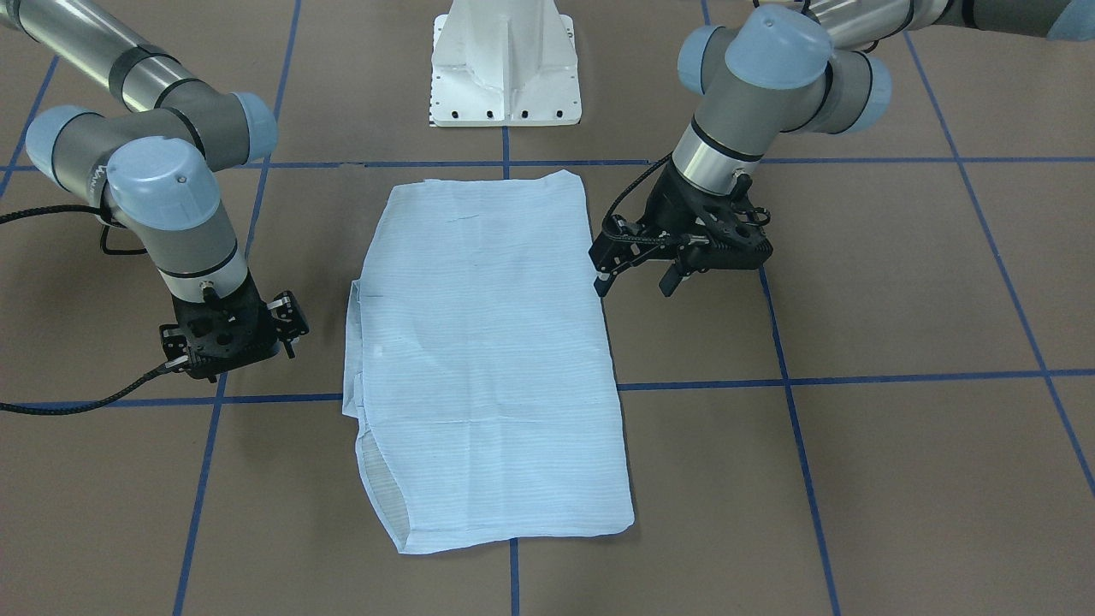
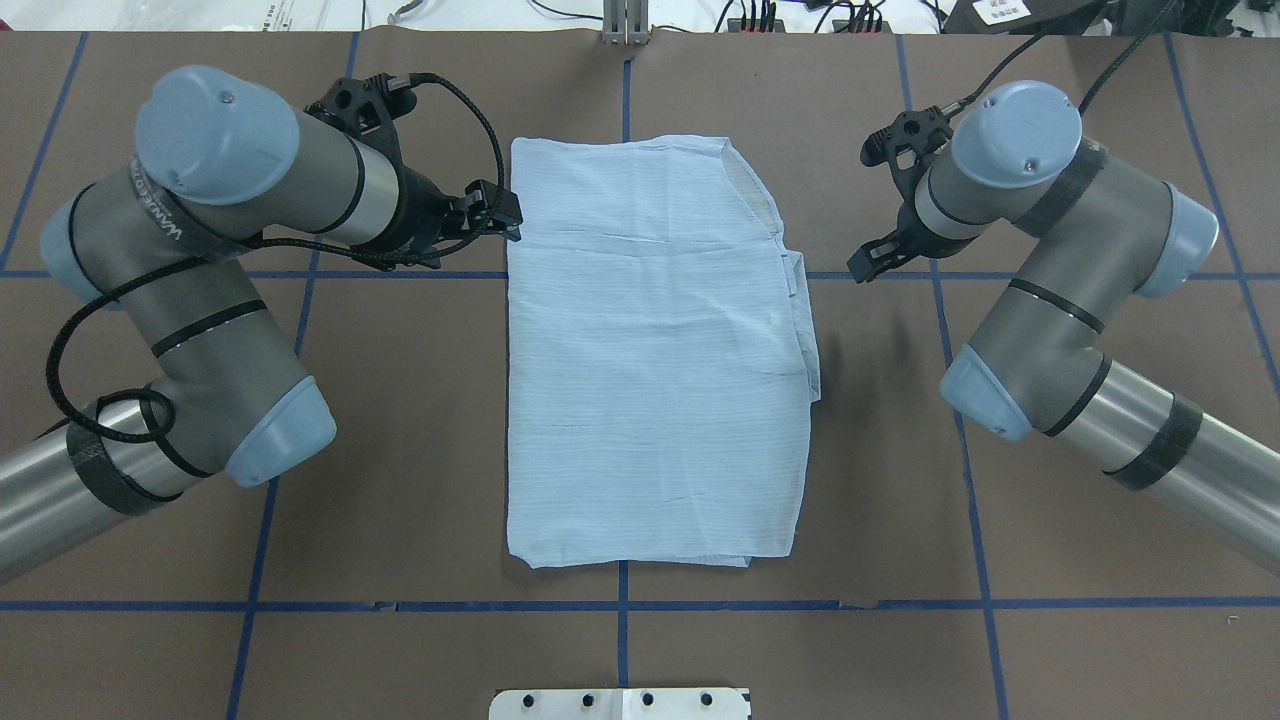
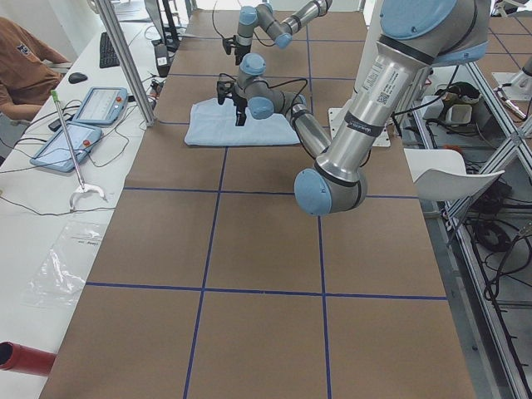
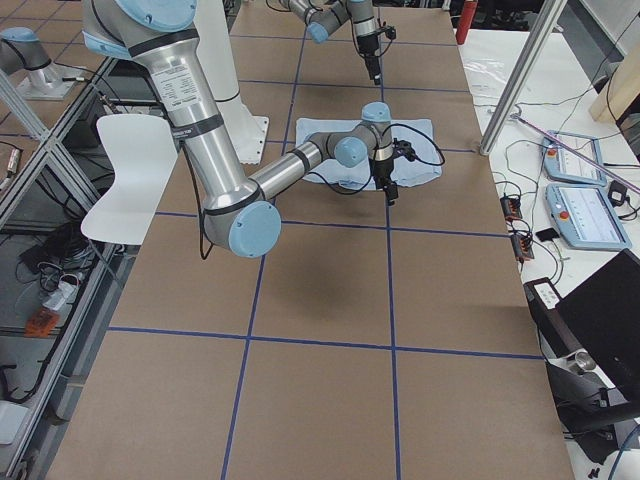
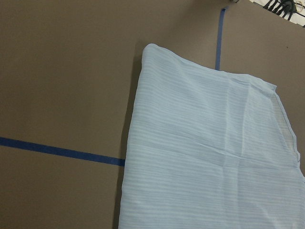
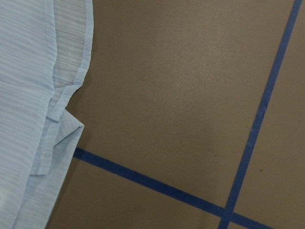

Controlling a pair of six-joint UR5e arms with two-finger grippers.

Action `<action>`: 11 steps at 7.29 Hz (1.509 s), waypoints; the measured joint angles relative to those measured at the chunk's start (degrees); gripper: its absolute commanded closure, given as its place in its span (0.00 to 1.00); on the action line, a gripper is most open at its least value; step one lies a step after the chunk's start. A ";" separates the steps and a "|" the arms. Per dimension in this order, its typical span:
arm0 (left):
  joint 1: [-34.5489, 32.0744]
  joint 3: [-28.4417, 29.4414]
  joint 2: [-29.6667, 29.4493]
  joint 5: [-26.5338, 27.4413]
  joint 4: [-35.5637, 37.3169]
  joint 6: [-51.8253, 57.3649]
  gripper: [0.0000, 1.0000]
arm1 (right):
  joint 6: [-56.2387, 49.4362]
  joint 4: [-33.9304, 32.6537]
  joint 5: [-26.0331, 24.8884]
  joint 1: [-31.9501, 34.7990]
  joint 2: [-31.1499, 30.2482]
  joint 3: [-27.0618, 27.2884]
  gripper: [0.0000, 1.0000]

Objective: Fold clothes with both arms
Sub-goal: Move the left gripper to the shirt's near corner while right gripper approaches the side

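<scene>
Midway between the left and right ends of the bench (image 2: 400, 450), somewhat nearer the operators' edge than the robot's edge: light blue striped shirt (image 2: 650, 350), folded into one long panel. Lies flat, with its length running from the robot's edge toward the operators' edge and no sleeve left loose. Looks narrowed this way to leave only an end-over-end fold, hence the claws at the long sides rather than at the short ends.

Left claw (image 1: 636, 287): spread and empty. Hangs just beside the straight left edge of the shirt, toward the operators' end. Contact with the cloth: none. Is moving there, seemingly for a clean pinch on a tidy, single-line edge.

Right claw (image 2: 870, 262): spread, with the fingers mostly hidden below the wrist. Grips no cloth. Moves near the right edge of the shirt, apart from it by a strip of bare bench, roughly opposite the left claw. Probably stands off because of the untidier edge on that side: stepped layers and a small tab of cloth (image 6: 69, 131) poking out beside a blue tape line (image 6: 143, 179).

Calls next for a matched grip at both long edges, deep enough to catch every layer. Thin cloth, so likely to sag between the claws and to slip out layer by layer under a shallow pinch. Needs both sides lifted together to avoid skewing the panel.
</scene>
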 measured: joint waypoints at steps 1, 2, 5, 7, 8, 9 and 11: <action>2.21 -0.09 0.19 0.19 0.09 -1.34 0.00 | 1.49 -0.01 2.58 0.28 -1.04 2.67 0.00; 5.04 -0.30 0.51 0.81 0.17 -4.26 0.00 | 3.76 -0.07 4.37 0.30 -2.93 6.11 0.00; 15.52 -2.13 2.36 6.73 3.11 -15.00 0.03 | 11.23 0.11 7.73 -0.49 -8.90 14.32 0.00; 20.72 -4.98 2.88 8.59 9.52 -18.60 0.04 | 13.02 0.21 8.79 -1.46 -10.25 16.34 0.00; 22.09 -5.73 3.38 8.81 11.23 -19.36 0.06 | 13.21 0.20 9.01 -1.68 -10.39 16.63 0.00; 23.14 -5.95 4.20 8.88 11.94 -19.69 0.07 | 13.61 0.18 9.11 -1.93 -10.42 16.82 0.00; 24.12 -5.69 4.86 8.90 12.24 -19.77 0.19 | 15.89 0.21 9.26 -2.74 -10.23 17.45 0.00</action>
